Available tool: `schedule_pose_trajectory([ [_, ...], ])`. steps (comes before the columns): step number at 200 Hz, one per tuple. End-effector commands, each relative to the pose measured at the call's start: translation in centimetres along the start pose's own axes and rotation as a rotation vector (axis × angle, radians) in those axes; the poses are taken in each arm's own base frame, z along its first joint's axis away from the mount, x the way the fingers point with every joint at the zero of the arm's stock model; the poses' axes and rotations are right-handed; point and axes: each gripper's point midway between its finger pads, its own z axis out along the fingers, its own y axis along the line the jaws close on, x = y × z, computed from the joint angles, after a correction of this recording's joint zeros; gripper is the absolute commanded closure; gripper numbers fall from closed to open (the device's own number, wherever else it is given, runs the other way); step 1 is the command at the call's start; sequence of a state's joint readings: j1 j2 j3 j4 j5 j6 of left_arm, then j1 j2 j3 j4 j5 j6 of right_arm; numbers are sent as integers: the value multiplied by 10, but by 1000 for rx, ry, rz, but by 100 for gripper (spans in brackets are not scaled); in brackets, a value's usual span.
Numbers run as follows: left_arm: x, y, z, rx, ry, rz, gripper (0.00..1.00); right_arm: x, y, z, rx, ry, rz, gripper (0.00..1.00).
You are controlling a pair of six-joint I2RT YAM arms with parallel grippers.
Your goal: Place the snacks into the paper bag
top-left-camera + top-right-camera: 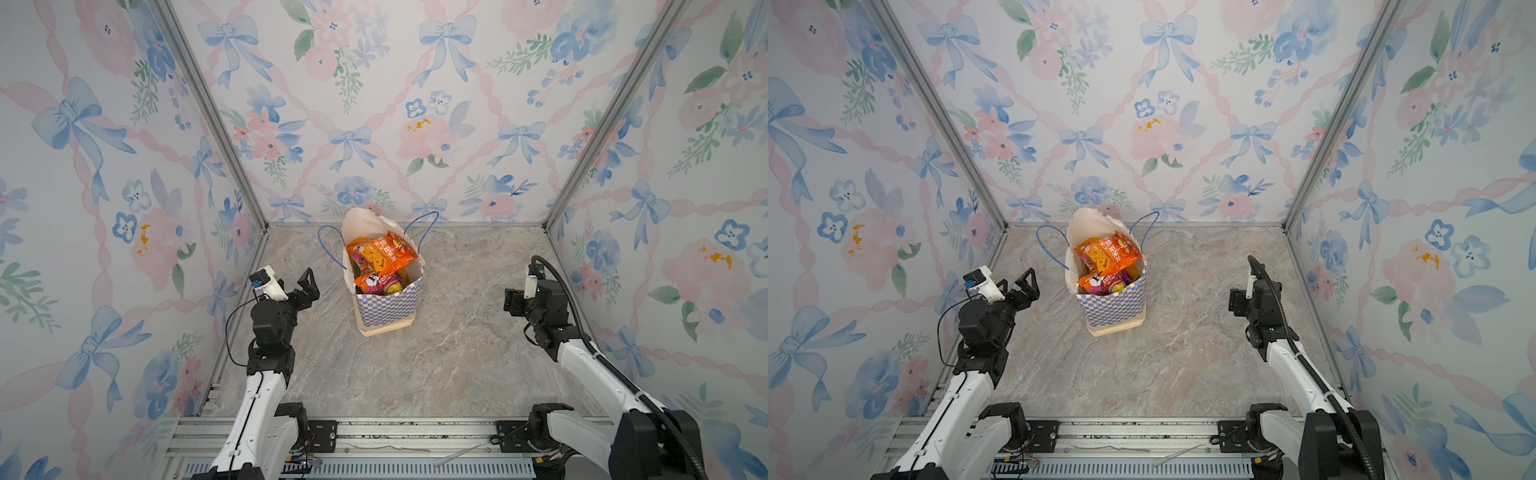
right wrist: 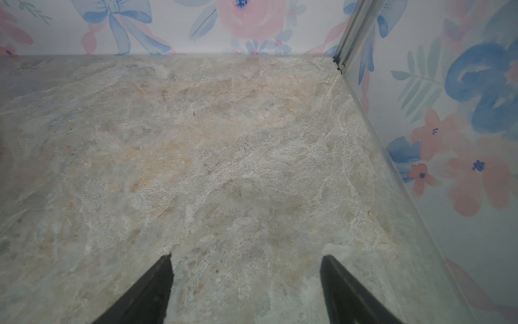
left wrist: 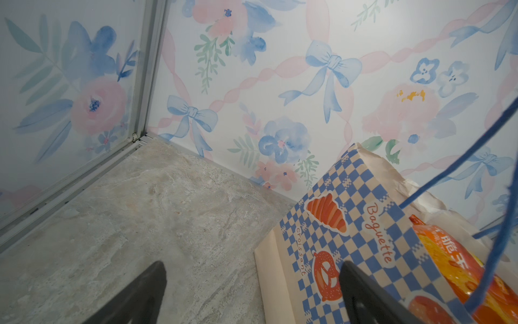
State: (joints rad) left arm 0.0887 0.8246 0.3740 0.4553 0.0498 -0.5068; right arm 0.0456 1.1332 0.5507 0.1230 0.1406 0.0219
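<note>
marble-patterned desk (image 1: 457,353) carries the paper bag (image 1: 386,309) in both top views. it stands upright between the two claws and about level with them front to back. the snacks (image 1: 376,282) fill its open mouth, with an orange chip bag (image 1: 395,249) on top. the left claw (image 1: 306,286) is spread and empty, near the bag's side. the right claw (image 1: 513,300) is well apart from it.

left wrist view: jaws spread wide, the checkered bag wall just past one finger, a blue cord handle (image 3: 437,179) hanging across.

right wrist view: jaws spread, only bare desk between them.
</note>
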Motion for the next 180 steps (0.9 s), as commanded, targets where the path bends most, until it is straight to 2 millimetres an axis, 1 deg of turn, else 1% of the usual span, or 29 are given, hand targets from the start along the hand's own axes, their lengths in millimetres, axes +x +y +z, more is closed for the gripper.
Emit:
schedule_pose_trajectory([
  [1, -10, 9, 1, -32, -85, 70, 2, -23, -5, 14, 28, -121, 37, 19],
  [22, 0, 18, 9, -66, -66, 113, 2, -15, 0, 31, 26, -119, 24, 19],
  [37, 8, 26, 14, -86, -53, 145, 2, -12, 2, 41, 34, -162, 24, 19],
  [51, 16, 31, 18, -91, -48, 178, 2, -2, 0, 50, 62, -170, 24, 18],
  [72, 31, 40, 24, -108, -8, 212, 2, 6, 15, 60, 35, -151, -35, 16],
  [82, 37, 44, 25, -109, -2, 229, 2, 4, 15, 59, 44, -173, -35, 15],
  [92, 42, 45, 25, -102, -6, 238, 2, 8, 10, 56, 46, -178, -9, 14],
  [102, 47, 46, 26, -95, 6, 245, 2, 14, 5, 59, 49, -197, 17, 13],
  [103, 47, 46, 26, -92, 6, 247, 2, 11, 5, 59, 46, -211, 20, 12],
  [109, 50, 46, 28, -86, 12, 258, 2, 13, 6, 58, 36, -229, 22, 12],
  [116, 52, 46, 29, -80, 19, 273, 2, 16, 6, 57, 41, -221, 17, 11],
  [134, 59, 51, 31, -93, 38, 293, 2, 14, 6, 57, 42, -219, 16, 9],
  [143, 61, 54, 31, -103, 37, 294, 2, 15, 6, 57, 43, -218, 15, 3],
  [146, 62, 55, 30, -107, 38, 293, 2, 15, 6, 58, 43, -217, 15, 0],
  [149, 63, 56, 30, -112, 37, 291, 2, 15, 6, 57, 44, -218, 15, 3],
  [152, 65, 57, 29, -114, 40, 290, 2, 14, 6, 57, 43, -219, 15, 3],
  [180, 75, 63, 26, -119, 31, 289, 2, 15, 6, 58, 43, -218, 16, 3],
])
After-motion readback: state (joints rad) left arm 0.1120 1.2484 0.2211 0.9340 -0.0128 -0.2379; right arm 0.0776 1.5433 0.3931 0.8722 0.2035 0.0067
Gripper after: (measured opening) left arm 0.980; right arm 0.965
